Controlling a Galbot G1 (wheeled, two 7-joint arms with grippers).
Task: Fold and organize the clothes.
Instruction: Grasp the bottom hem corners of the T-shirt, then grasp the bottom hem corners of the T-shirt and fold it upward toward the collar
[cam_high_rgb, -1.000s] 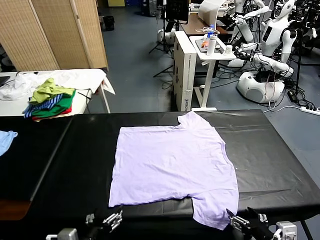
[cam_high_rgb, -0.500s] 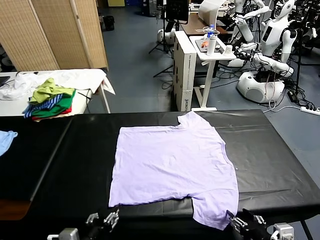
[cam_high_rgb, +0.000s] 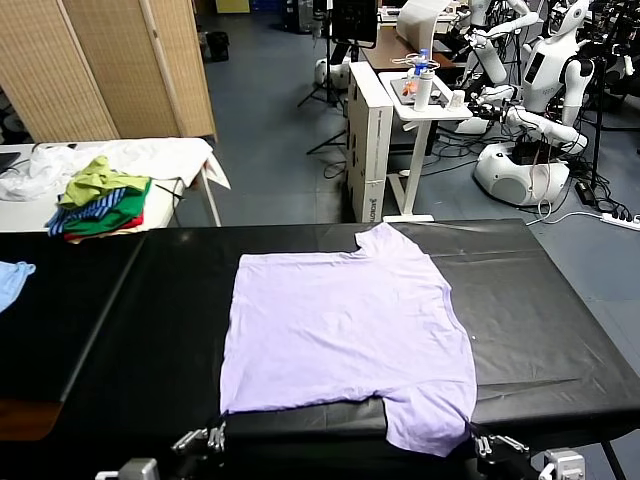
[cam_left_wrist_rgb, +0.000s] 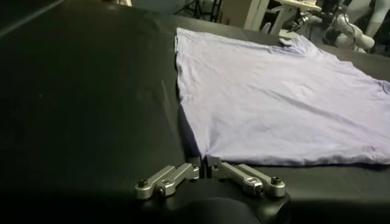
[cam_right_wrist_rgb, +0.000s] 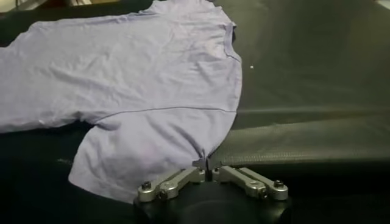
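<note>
The clothes, a pale lavender T-shirt (cam_high_rgb: 345, 320), lie spread flat on the black table (cam_high_rgb: 540, 310), with one sleeve pointing at the far edge and the other at the near edge. My left gripper (cam_high_rgb: 213, 434) is at the shirt's near left corner. In the left wrist view the left gripper (cam_left_wrist_rgb: 205, 167) is shut, with that corner of the T-shirt (cam_left_wrist_rgb: 274, 97) pinched between its tips. My right gripper (cam_high_rgb: 479, 441) is at the near sleeve. Seen from the right wrist, the right gripper (cam_right_wrist_rgb: 206, 167) is shut on the sleeve edge of the T-shirt (cam_right_wrist_rgb: 134, 79).
A pile of green, striped-blue and red clothes (cam_high_rgb: 100, 200) rests on a white table at the back left. A light blue cloth (cam_high_rgb: 12, 280) lies at the black table's left edge. A white cart (cam_high_rgb: 420, 110) and parked robots (cam_high_rgb: 540, 90) stand behind the table.
Both grippers have gone from open to shut on the near edge of the T-shirt, the left on its corner, the right on its sleeve. The shirt has hardly moved.
</note>
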